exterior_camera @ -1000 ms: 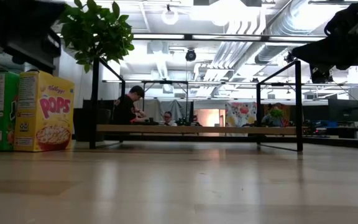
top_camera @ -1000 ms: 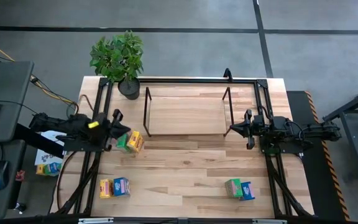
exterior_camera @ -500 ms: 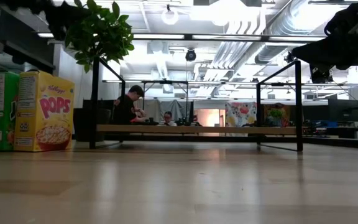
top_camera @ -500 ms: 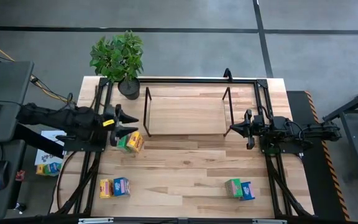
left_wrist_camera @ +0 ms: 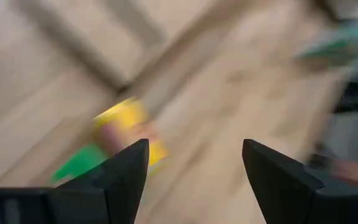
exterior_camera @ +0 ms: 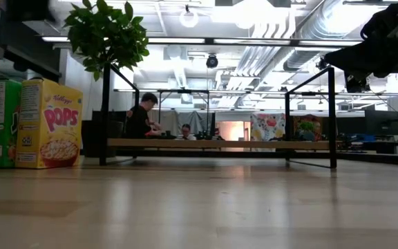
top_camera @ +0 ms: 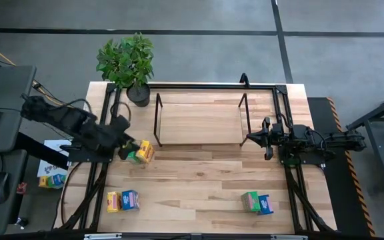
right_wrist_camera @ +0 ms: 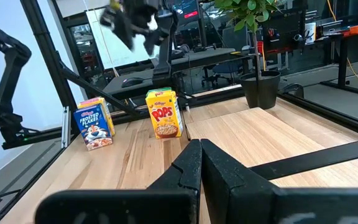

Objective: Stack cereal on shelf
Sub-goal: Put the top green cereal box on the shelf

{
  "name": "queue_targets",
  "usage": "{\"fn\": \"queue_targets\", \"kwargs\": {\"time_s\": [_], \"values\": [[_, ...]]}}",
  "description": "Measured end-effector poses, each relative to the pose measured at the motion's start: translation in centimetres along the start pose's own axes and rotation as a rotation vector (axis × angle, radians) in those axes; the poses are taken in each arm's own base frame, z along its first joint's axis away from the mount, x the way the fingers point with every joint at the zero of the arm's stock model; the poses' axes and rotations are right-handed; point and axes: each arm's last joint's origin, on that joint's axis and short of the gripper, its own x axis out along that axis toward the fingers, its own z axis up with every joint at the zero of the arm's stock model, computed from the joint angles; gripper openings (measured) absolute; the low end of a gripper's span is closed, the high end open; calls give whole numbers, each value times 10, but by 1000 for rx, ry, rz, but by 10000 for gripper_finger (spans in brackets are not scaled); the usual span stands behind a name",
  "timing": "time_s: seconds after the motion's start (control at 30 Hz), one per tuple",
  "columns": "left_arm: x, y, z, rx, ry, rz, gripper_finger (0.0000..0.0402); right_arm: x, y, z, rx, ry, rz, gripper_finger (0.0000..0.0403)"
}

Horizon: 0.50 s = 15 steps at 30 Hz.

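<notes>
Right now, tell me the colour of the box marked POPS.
Yellow, with red lettering: the POPS box shows best in the low view.

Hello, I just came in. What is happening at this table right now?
A two-armed robot is sorting small cereal boxes. The left hand is open above the yellow and green pair near the table's left edge, holding nothing. The right hand is shut and waits beside the shelf, whose wooden board has no boxes on it. Another yellow and blue pair and a green and blue pair stand on the table nearer the front.
</notes>
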Motion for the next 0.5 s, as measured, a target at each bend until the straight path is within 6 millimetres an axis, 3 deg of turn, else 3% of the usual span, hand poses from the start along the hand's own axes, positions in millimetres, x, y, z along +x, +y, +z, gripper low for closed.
{"fn": "queue_targets", "kwargs": {"time_s": [0.23, 0.5], "values": [[24, -7, -31, -69, 92, 393, 245, 0, 0, 0, 0, 0, 0, 0], [46, -21, -46, 15, 94, 540, 245, 0, 0, 0, 0, 0, 0, 0]]}}
